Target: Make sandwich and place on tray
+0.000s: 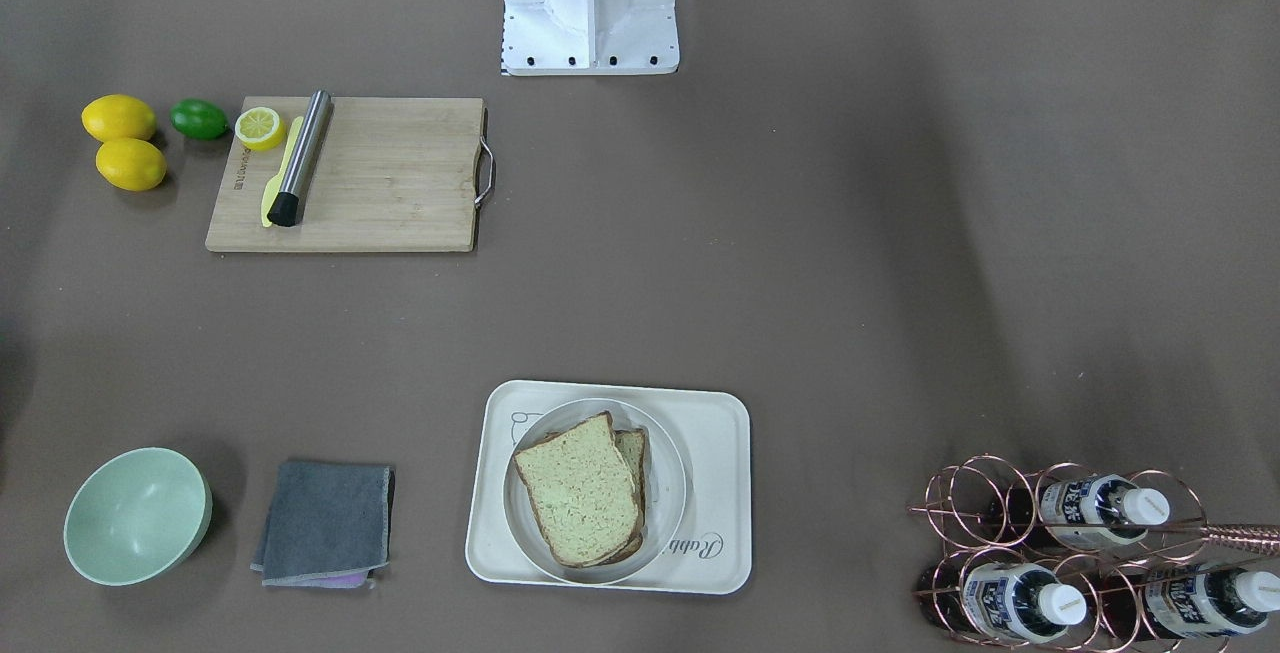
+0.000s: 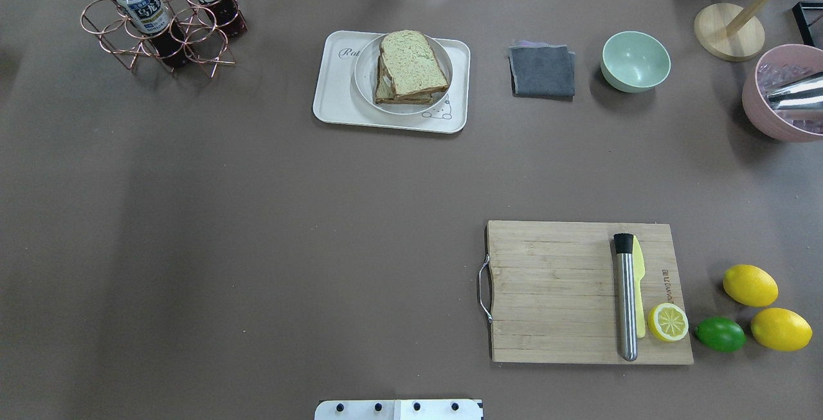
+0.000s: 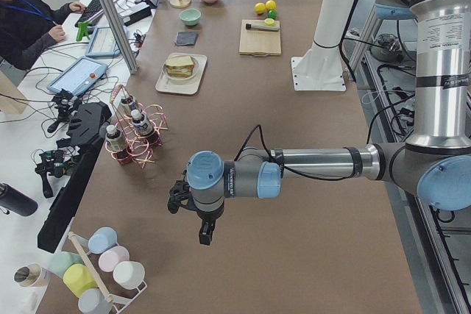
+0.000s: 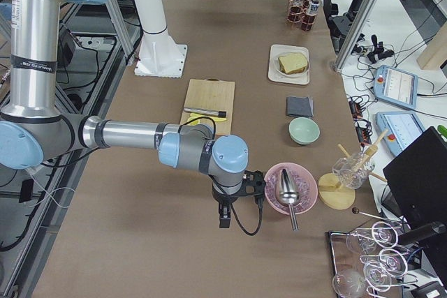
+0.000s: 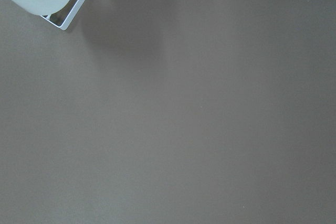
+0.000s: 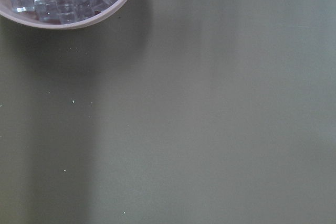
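Exterior left shows the left gripper (image 3: 205, 234) hanging over bare brown table, touching nothing; whether its jaws are parted cannot be told. The right gripper (image 4: 224, 218), seen only from exterior right, hangs beside a pink bowl (image 4: 308, 173) of ice, its opening likewise unclear. The sandwich (image 1: 580, 501) sits on a white plate (image 1: 668, 505) on the tray (image 1: 716, 433), whose script reads "Rabb", partly covered. The labels on the bottles (image 1: 1018, 603) are too small to read.
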Action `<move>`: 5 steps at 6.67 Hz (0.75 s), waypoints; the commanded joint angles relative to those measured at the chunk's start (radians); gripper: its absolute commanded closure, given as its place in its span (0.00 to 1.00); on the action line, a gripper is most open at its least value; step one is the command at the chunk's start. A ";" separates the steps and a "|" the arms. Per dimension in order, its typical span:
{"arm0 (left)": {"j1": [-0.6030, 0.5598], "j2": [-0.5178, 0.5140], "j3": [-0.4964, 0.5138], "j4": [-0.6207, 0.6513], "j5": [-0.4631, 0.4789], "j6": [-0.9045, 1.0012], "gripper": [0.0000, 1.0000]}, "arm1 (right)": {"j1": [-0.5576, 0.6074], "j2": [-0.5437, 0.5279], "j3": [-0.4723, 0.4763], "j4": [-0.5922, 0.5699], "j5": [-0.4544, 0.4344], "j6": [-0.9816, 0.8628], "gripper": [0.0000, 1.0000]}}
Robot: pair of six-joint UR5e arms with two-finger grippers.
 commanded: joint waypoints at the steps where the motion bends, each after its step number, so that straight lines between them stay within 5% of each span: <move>1: -0.001 0.010 -0.001 0.001 -0.001 0.000 0.02 | 0.001 0.000 0.000 0.000 0.001 0.000 0.00; 5: -0.001 0.012 0.001 0.001 -0.006 -0.001 0.02 | 0.001 -0.004 -0.008 0.033 0.002 0.000 0.00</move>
